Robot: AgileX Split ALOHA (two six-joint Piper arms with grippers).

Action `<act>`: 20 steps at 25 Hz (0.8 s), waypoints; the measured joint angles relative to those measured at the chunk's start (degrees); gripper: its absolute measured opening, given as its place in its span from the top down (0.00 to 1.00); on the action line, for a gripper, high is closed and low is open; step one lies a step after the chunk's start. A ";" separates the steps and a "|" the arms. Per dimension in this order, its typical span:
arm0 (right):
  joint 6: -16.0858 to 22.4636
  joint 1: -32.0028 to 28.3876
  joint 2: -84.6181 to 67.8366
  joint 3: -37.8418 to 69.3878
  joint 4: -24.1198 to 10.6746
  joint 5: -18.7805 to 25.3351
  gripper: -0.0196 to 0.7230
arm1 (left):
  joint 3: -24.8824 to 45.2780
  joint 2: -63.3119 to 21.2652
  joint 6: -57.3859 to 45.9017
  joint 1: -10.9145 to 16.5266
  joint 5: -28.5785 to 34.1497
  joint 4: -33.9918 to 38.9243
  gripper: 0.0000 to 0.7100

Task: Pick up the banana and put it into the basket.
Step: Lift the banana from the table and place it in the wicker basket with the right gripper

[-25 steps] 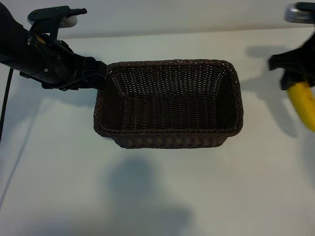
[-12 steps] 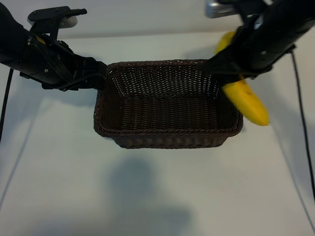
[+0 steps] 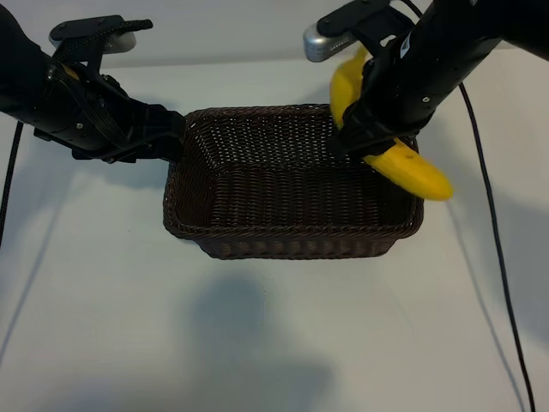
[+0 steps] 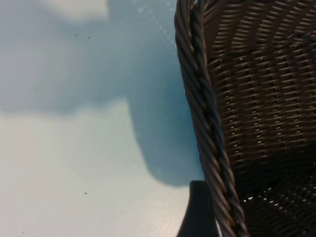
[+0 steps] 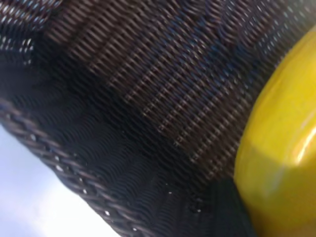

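The dark brown woven basket [image 3: 292,184] stands mid-table. The yellow banana [image 3: 413,173] hangs tilted above the basket's right end, one tip past the right rim. My right gripper [image 3: 371,136] is shut on the banana's middle. The right wrist view shows the banana [image 5: 281,148] close up over the basket's weave [image 5: 148,94]. My left gripper [image 3: 174,130] is open at the basket's left rim. In the left wrist view one dark finger [image 4: 198,212] lies just outside the braided rim [image 4: 205,113]; the other finger is hidden.
The white table [image 3: 257,335] stretches around the basket. A black cable [image 3: 489,232] trails from the right arm across the table's right side. Another cable [image 3: 9,180] runs along the left edge.
The right arm has carried the banana leftward from the table's right edge to above the basket's right end. The left arm and the basket have stayed put.
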 joint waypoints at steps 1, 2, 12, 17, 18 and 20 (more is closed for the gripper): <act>-3.26 0.00 0.07 0.00 0.81 0.00 0.43 | 0.00 0.00 0.00 0.00 0.00 0.00 0.16; -5.76 0.00 0.12 0.00 1.61 0.00 0.43 | 0.00 0.00 0.05 0.00 0.00 0.00 0.16; -35.92 0.00 0.29 0.00 12.76 0.72 0.43 | 0.00 -0.02 0.05 0.00 0.00 0.00 0.16; -41.81 0.00 0.84 0.00 14.04 1.90 0.43 | 0.00 -0.02 0.05 0.00 0.00 0.00 0.16; -42.27 0.00 1.22 0.00 14.04 2.02 0.43 | 0.00 -0.02 0.05 0.00 0.00 0.00 0.16; -42.97 0.00 1.93 0.00 13.98 2.06 0.43 | 0.00 -0.02 0.05 0.00 0.00 0.00 0.16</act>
